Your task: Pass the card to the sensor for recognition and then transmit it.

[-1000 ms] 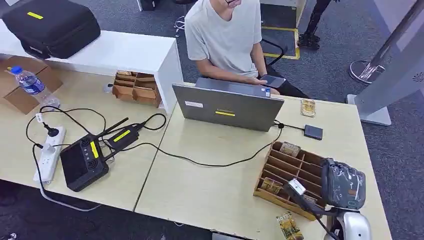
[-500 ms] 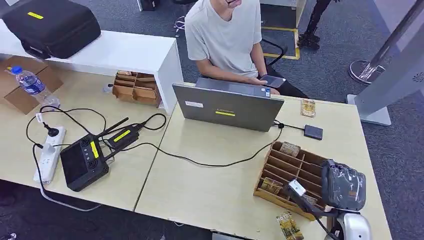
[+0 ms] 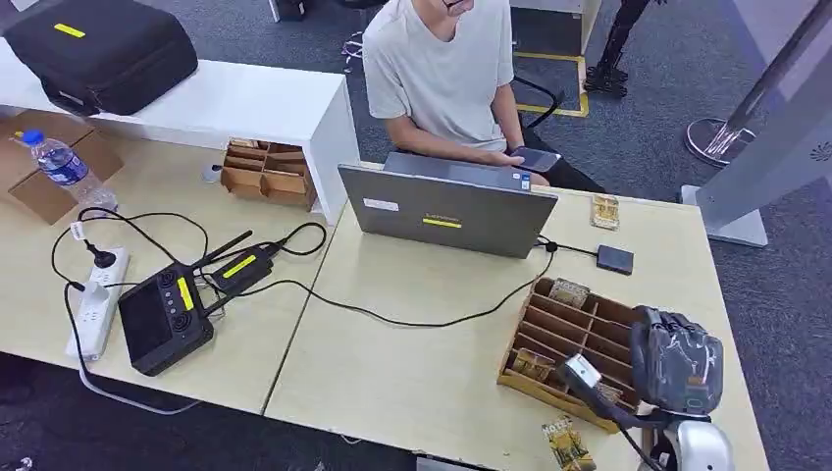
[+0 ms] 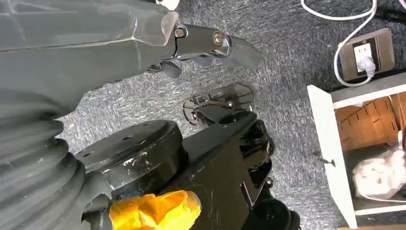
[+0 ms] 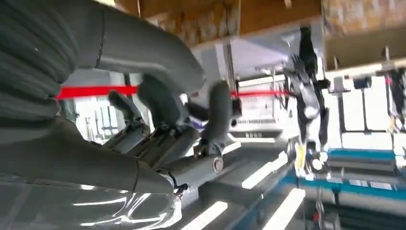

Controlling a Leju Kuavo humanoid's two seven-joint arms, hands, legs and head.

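Hovering over the wooden slotted card tray at five o'clock on the pale surface, the right hand has fingers loosely curled around nothing visible, so no patterned card seems picked yet, and the small dark sensor waits untouched; the left hand hangs floorward, its grasp unclear.

On the tables there are two wooden divided trays, one near and one far, one laptop, one water bottle, one power strip, one black controller (with a screen), and one black case. One person sits behind.
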